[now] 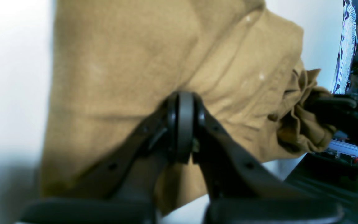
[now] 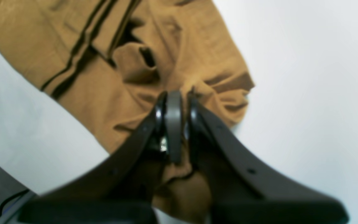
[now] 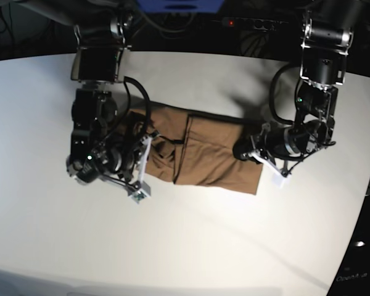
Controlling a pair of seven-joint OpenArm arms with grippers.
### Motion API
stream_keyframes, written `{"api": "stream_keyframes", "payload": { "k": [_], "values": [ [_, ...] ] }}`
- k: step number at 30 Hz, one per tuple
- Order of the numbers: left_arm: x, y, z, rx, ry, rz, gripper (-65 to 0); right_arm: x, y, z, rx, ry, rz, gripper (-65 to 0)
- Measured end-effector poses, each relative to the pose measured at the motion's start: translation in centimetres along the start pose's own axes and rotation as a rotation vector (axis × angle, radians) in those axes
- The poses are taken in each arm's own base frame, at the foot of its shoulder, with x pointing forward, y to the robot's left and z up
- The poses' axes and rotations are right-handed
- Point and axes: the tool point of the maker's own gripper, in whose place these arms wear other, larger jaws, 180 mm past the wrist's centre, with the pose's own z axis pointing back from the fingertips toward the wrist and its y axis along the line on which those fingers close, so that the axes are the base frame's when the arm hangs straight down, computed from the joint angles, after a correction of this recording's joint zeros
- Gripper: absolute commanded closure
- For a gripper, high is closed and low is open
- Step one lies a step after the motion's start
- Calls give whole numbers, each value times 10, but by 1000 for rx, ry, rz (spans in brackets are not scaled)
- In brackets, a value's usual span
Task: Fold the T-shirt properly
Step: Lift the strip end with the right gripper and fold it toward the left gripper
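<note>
The brown T-shirt (image 3: 213, 157) lies partly folded on the white table (image 3: 185, 246), with a crease running down its middle. My left gripper (image 3: 242, 150) is shut on the shirt's right edge; in the left wrist view its fingers (image 1: 181, 96) pinch the flat cloth (image 1: 129, 62). My right gripper (image 3: 149, 137) is shut on the bunched left end; in the right wrist view its fingers (image 2: 174, 95) clamp wrinkled cloth (image 2: 110, 77). The right gripper also shows as a dark shape (image 1: 337, 109) at the far end of the left wrist view. No white tag shows.
The table's dark back edge (image 3: 191, 37) runs behind both arm bases. Its right edge (image 3: 367, 203) drops to a dark floor. A patterned panel (image 1: 346, 46) stands beyond the table in the left wrist view.
</note>
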Motion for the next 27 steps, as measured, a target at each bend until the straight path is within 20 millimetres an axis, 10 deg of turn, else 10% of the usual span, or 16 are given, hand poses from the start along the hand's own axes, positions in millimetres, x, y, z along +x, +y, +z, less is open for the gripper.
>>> {"api": "stream_keyframes", "payload": {
  "k": [10, 18, 27],
  "values": [
    [1, -4, -1, 8, 23, -16, -23, 19, 6, 2, 6, -38, -127, -6],
    [3, -7, -3, 10, 29, -22, -23, -9, 21, -32, 75, 82, -235, -4],
    [4, -9, -4, 17, 27, -26, -23, 21, 52, -47, 28, 71, -191, -4]
  ]
}}
